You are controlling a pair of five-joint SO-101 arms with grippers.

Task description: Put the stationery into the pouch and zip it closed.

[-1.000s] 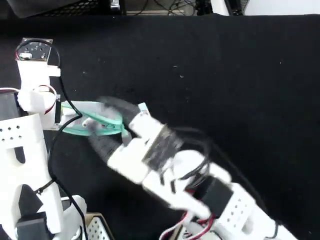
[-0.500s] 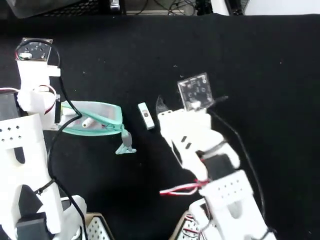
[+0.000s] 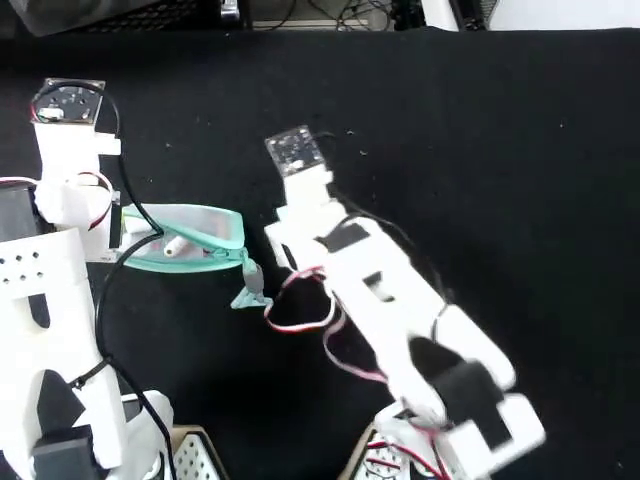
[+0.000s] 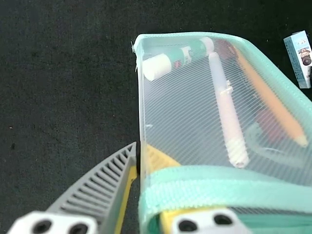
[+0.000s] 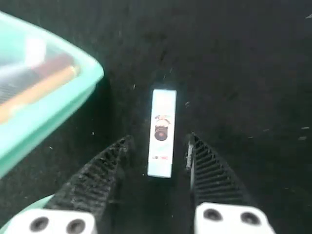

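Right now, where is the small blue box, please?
In the right wrist view, the small blue box lies on the table between the fingers of the open right tool, near the pouch.

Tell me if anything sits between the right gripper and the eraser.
Nothing visible does. The eraser lies on the black cloth between the open right gripper's fingers. The pouch lies off to one side, apart from it.

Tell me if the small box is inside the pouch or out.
Out. The small box lies on the table beside the pouch, flanked by the open right hand.
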